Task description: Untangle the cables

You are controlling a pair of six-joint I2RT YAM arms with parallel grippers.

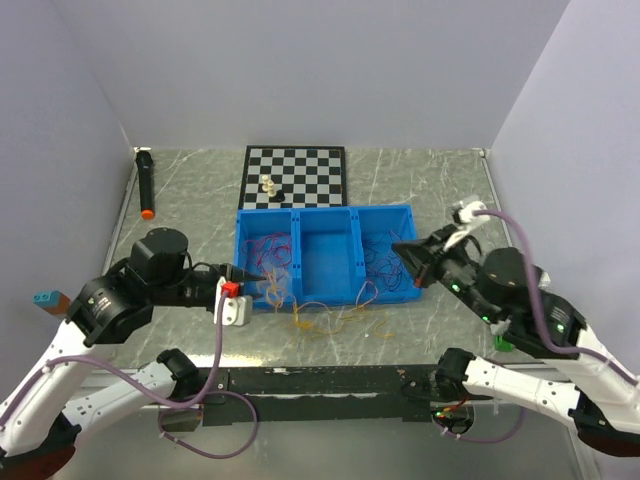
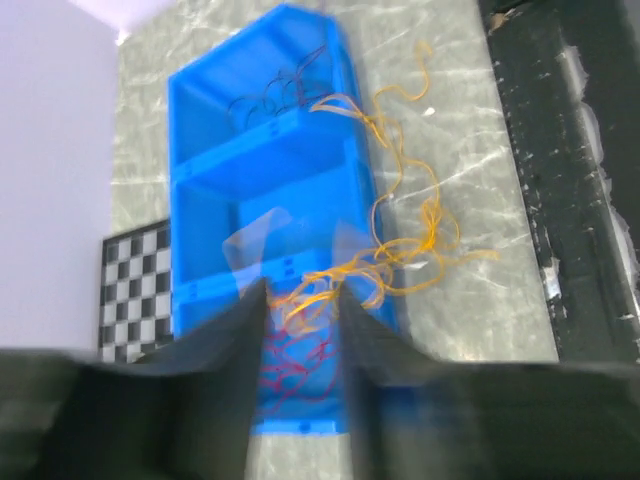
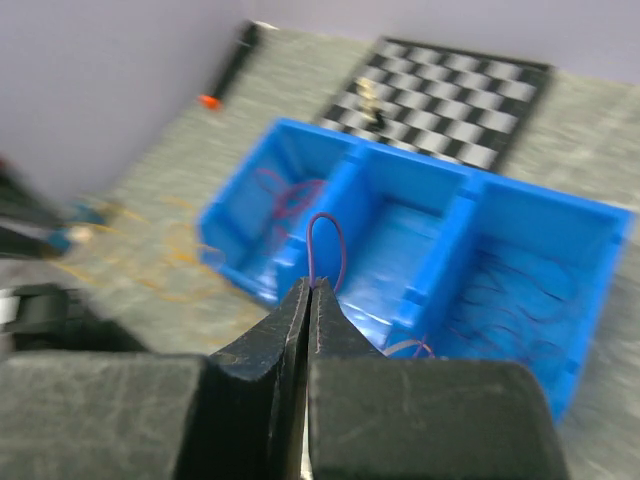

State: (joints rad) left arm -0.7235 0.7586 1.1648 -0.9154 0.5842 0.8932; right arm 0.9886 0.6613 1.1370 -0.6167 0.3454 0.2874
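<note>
A blue three-compartment bin (image 1: 325, 211) holds the cables. Red wires (image 1: 272, 255) lie in its left compartment and dark wires (image 1: 385, 262) in its right one. Orange-yellow wires (image 1: 335, 312) hang over the front wall onto the table. My left gripper (image 1: 255, 272) is open at the left compartment's front. In the left wrist view its tips (image 2: 300, 300) straddle orange strands (image 2: 400, 250) above the red wires (image 2: 300, 365). My right gripper (image 1: 402, 249) hovers over the right compartment. In the right wrist view it (image 3: 311, 286) is shut on a thin purple wire loop (image 3: 326, 245).
A chessboard (image 1: 295, 175) with small chess pieces (image 1: 268, 185) lies behind the bin. A black marker with an orange tip (image 1: 146, 183) lies at the far left. Walls close in the left, right and back. A black rail (image 1: 320, 382) runs along the near edge.
</note>
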